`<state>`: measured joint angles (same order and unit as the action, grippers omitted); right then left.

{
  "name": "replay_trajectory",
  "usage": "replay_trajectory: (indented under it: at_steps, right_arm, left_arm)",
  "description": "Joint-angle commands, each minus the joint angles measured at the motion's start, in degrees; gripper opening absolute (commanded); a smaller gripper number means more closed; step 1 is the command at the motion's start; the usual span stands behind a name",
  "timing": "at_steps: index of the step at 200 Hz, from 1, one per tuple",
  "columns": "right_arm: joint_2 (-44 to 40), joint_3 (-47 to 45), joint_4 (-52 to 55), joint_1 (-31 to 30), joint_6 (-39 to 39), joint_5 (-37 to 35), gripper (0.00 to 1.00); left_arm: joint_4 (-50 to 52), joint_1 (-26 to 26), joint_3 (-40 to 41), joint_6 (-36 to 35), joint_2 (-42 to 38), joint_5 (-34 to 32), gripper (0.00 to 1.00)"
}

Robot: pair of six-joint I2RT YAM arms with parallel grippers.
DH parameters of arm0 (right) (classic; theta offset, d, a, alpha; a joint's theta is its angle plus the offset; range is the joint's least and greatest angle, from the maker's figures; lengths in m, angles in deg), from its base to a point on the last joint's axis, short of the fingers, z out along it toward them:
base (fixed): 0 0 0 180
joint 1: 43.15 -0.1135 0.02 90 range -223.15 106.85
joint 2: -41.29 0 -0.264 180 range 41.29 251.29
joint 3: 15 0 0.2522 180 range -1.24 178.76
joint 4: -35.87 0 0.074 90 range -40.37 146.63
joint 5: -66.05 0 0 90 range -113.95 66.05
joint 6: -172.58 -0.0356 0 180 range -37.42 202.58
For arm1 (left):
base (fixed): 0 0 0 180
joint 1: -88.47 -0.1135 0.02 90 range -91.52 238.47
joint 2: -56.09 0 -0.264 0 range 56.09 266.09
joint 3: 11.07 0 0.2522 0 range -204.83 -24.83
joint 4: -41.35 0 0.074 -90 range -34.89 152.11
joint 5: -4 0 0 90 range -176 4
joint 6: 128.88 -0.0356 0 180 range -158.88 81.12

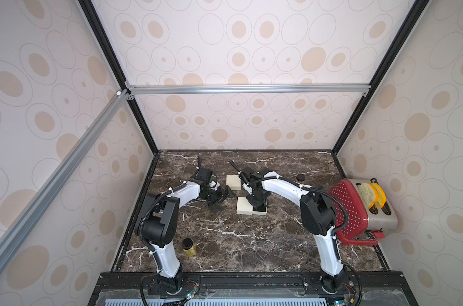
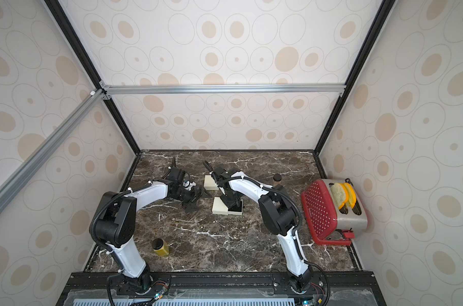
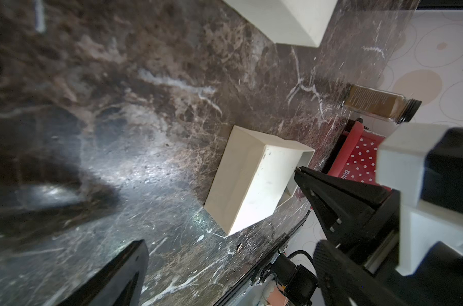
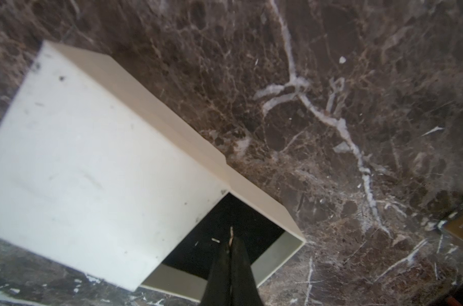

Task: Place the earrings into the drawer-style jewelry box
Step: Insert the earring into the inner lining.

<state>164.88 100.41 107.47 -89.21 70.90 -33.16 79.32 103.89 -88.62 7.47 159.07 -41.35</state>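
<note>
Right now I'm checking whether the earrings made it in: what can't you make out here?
- A sliver between the shut right gripper's tips, right wrist view: too small and blurred to name.
- A pale fleck on the floor of the drawer: too small.
- In both top views the drawer is mostly covered by the right arm.
- The second box, left wrist view: cut off by the edge.

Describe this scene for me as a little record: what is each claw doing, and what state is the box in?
Table: dark marble
Jewelry box: cream, on the table
Drawer: slid partly out, black inside
Right gripper: shut on a thin pale sliver, apparently an earring, above the open drawer
Left gripper: open, empty, beside the box
Second cream box: farther back
Also around: yellow jar, red toaster
</note>
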Motion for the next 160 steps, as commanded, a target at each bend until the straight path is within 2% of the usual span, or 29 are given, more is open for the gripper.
replay_trajectory:
  at_steps: [1, 38, 160]
  right_arm:
    - [1.46, 1.38, 2.22, -0.34, 0.08, -1.55, 0.0]
    - [1.98, 1.97, 2.54, -0.39, -0.8, -2.99, 0.0]
    - [3.8, 2.35, 1.66, -0.39, -1.09, -0.71, 0.0]
  left_arm:
    - [1.28, -0.22, -1.4, -1.61, 0.6, 0.27, 0.99]
    - [1.11, -0.3, -1.16, -1.59, 0.43, 0.41, 0.99]
    - [1.02, -0.25, -0.72, -1.7, 0.67, 0.62, 0.99]
